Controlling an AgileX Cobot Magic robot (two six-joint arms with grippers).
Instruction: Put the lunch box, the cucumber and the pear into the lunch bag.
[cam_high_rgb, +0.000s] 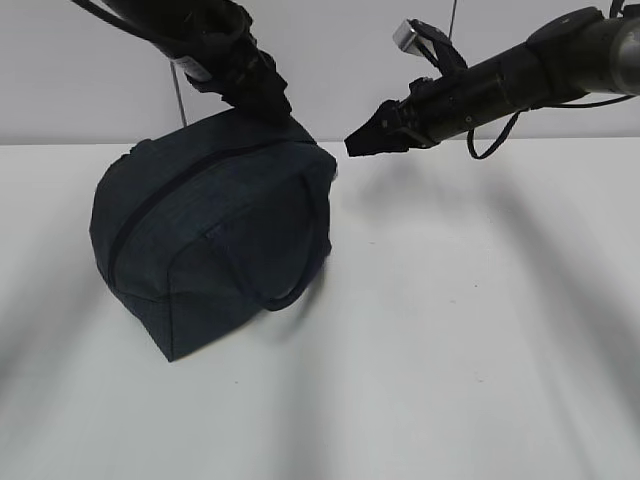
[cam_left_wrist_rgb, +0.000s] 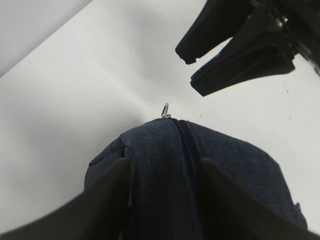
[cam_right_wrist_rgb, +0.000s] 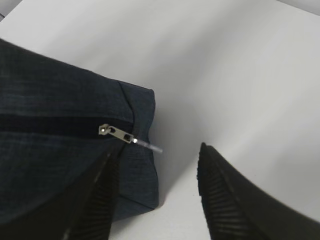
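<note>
Navy lunch bag, zipped, on table

Slanted front view; both wrist views close on lunch bag.

A robotics test bench. A bare white table meets a plain white wall (behind the table), lab-style.

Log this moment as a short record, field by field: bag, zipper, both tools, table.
lunch bag: navy, on the white table, tilted
zipper: shut, slider with ring pull at the bag's end
left tool: on the bag's top, fingers either side of the zipper line
right tool: open, in the air just off the bag's end, near the pull, holding nothing
lunch box, cucumber, pear: not in view
</note>
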